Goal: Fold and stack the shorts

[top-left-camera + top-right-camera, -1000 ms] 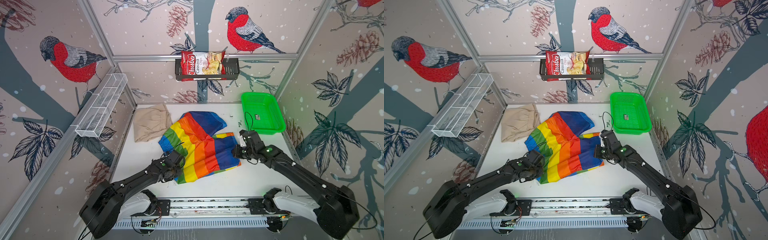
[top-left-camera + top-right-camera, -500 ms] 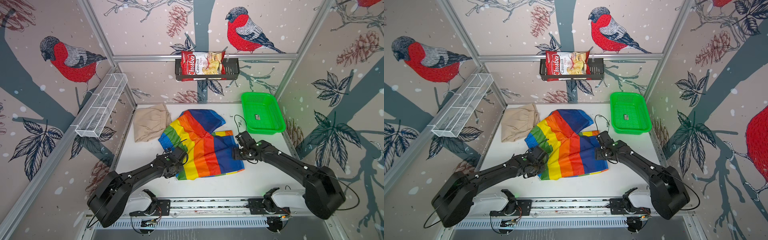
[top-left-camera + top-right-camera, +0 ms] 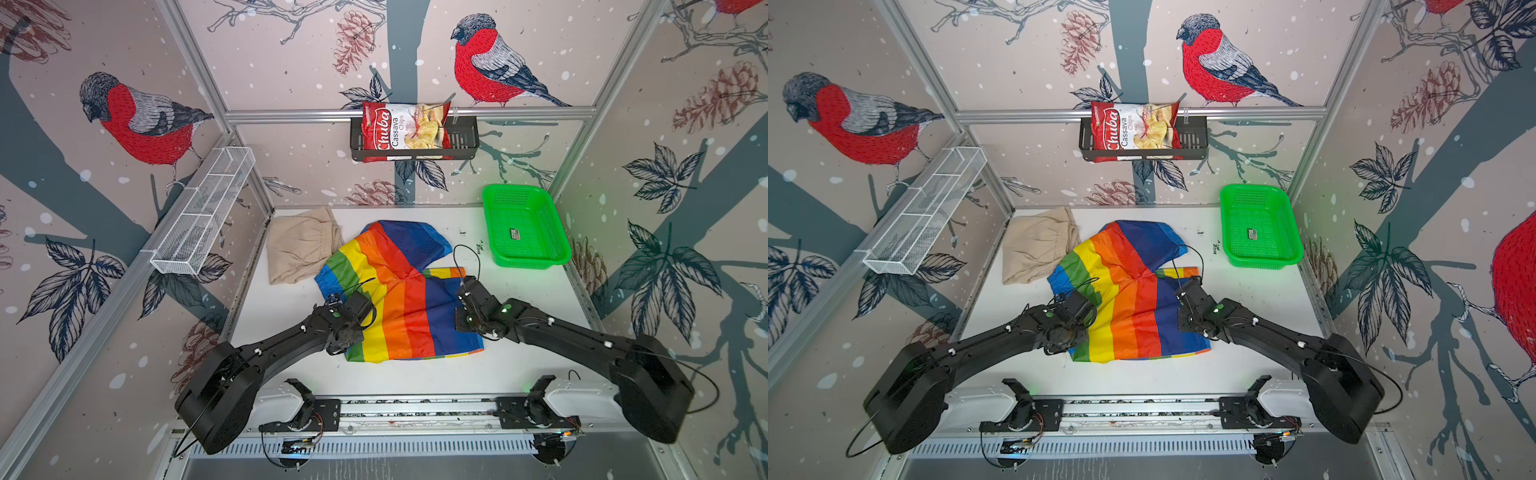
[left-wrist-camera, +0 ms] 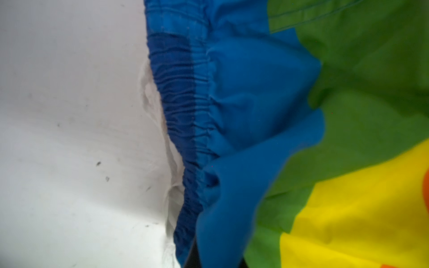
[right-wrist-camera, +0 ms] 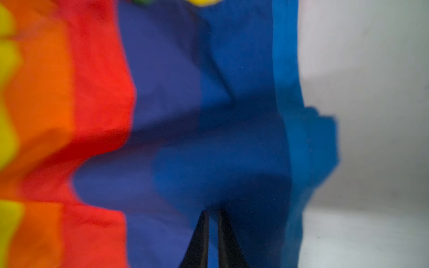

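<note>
Red chip bag (image 3: 405,131) reads "Chuba Cassava Chips"

Counting two pairs of shorts: one rainbow pair (image 3: 399,299) lying between two grippers, the left gripper (image 3: 345,337) and the right gripper (image 5: 212,215), and one beige pair (image 3: 299,245) beyond the left. Also counting one green basket (image 3: 532,262) beyond the right, one chip bag (image 3: 405,131), one black shelf (image 3: 463,143), one wire rack (image 3: 203,216).

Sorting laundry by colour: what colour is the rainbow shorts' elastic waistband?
Blue; the waistband shows best in the left wrist view.
</note>
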### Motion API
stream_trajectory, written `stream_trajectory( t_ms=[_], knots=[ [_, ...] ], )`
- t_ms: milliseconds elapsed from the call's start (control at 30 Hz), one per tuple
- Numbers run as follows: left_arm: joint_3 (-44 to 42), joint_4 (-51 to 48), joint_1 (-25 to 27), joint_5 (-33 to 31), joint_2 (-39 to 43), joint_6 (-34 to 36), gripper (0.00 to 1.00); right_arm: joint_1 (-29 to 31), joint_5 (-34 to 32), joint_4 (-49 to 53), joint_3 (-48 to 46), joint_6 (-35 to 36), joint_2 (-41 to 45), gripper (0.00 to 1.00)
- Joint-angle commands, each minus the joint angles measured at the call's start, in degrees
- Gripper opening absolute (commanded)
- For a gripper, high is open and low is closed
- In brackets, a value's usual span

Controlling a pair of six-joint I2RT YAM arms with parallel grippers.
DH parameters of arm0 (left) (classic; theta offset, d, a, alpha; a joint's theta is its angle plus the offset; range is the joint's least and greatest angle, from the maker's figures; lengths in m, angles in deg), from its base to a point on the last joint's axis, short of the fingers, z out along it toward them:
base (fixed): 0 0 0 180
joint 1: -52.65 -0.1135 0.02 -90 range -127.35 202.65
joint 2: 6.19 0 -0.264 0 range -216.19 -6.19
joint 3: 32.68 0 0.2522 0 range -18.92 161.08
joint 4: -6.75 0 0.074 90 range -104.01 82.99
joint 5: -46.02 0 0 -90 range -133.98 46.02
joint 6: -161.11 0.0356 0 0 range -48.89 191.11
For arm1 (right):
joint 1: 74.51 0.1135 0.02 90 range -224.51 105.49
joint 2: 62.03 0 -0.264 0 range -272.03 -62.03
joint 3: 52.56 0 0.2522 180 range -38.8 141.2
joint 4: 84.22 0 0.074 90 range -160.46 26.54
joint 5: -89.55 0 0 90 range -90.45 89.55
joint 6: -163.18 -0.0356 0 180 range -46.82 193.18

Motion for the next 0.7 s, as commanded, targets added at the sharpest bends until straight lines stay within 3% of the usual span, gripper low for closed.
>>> stream_trajectory(
  t_ms=[0,200,367,433,667],
  knots=[
    [-0.81,-1.35,-0.24,-1.29,0.48,0.58,0.03,0.25,-0.52,-5.17,-3.05,-4.40,-1.92,0.10],
    [-0.78,-1.85,-0.63,-2.55,1.13,1.46,0.08,0.25,-0.03,-4.58,-11.92,-11.11,2.68,0.12],
    [2.59,-2.81,-0.76,-5.45,-1.21,4.21,0.18,-0.21,7.24,-7.95,-20.52,-17.56,10.07,0.15],
    [5.03,-3.13,-0.72,-6.58,-2.36,6.27,0.23,-2.61,7.64,-6.21,-20.25,-16.45,12.75,0.17],
    [16.34,-8.00,0.72,-14.10,-2.47,11.18,0.41,-21.29,8.10,-3.37,-7.53,-2.22,19.69,0.36]
  ],
)
